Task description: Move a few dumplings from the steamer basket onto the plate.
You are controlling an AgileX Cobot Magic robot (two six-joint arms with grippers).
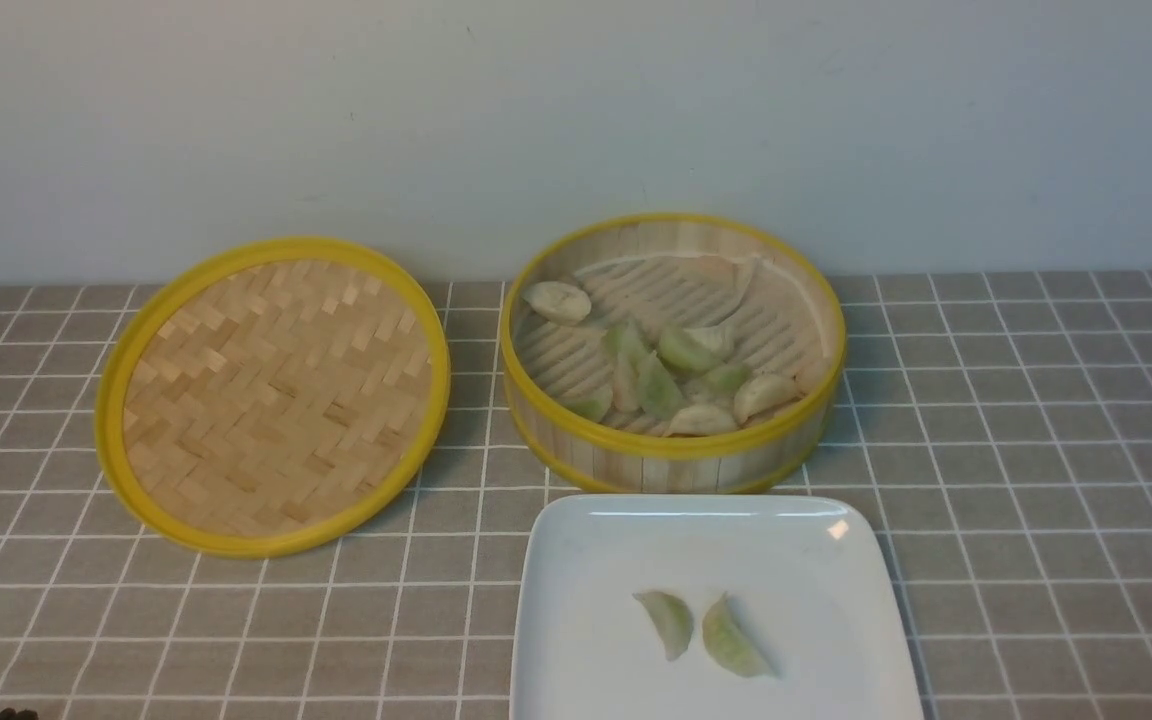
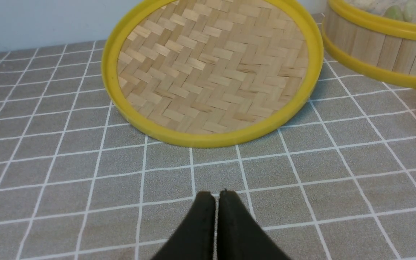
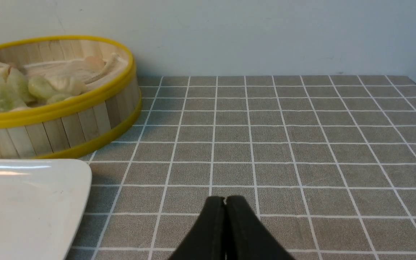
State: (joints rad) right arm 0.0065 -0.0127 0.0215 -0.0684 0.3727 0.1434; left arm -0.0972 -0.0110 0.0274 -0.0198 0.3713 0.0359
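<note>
The steamer basket (image 1: 673, 450) stands at the back centre with several pale green and cream dumplings (image 1: 658, 385) inside. The white square plate (image 1: 576, 620) lies in front of it and holds two green dumplings (image 1: 669, 622), (image 1: 728, 640). My left gripper (image 2: 216, 194) is shut and empty, low over the cloth near the lid. My right gripper (image 3: 225, 198) is shut and empty over the cloth to the right of the plate (image 3: 31, 202) and the basket (image 3: 67, 121). Neither gripper shows clearly in the front view.
The flat woven lid (image 1: 273, 395) with a yellow rim lies left of the basket; it also shows in the left wrist view (image 2: 211, 68). A grey checked cloth (image 1: 1036, 450) covers the table. A pale wall stands behind.
</note>
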